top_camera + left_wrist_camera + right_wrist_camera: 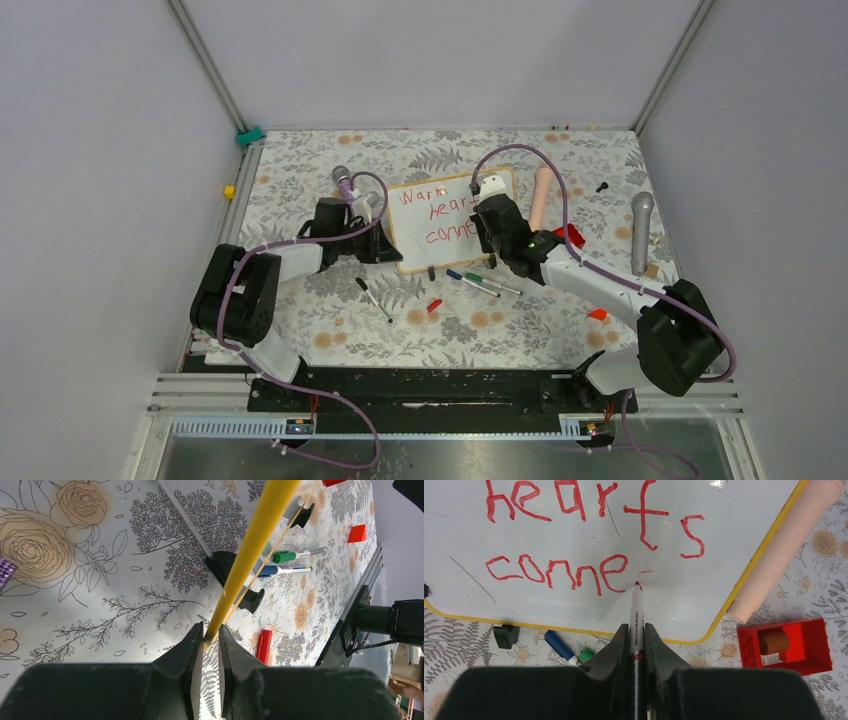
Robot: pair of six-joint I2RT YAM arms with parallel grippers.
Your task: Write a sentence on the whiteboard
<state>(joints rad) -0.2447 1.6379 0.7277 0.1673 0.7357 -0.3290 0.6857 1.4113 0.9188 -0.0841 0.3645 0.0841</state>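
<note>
Whiteboard (408,225) sits at table's 12 o'clock. Left gripper (210,636) is clamped on its 9 o'clock frame edge. Right gripper (636,630) is clenched on red marker (636,607), tip touching board just at 3 o'clock of "conne". Sentence (574,572) lacks "ct". Enough room btwn tip & frame toward 3 o'clock, so letters can fit. Risk: too much marker push and board could slip in left pinch, skewing the stroke.
</note>
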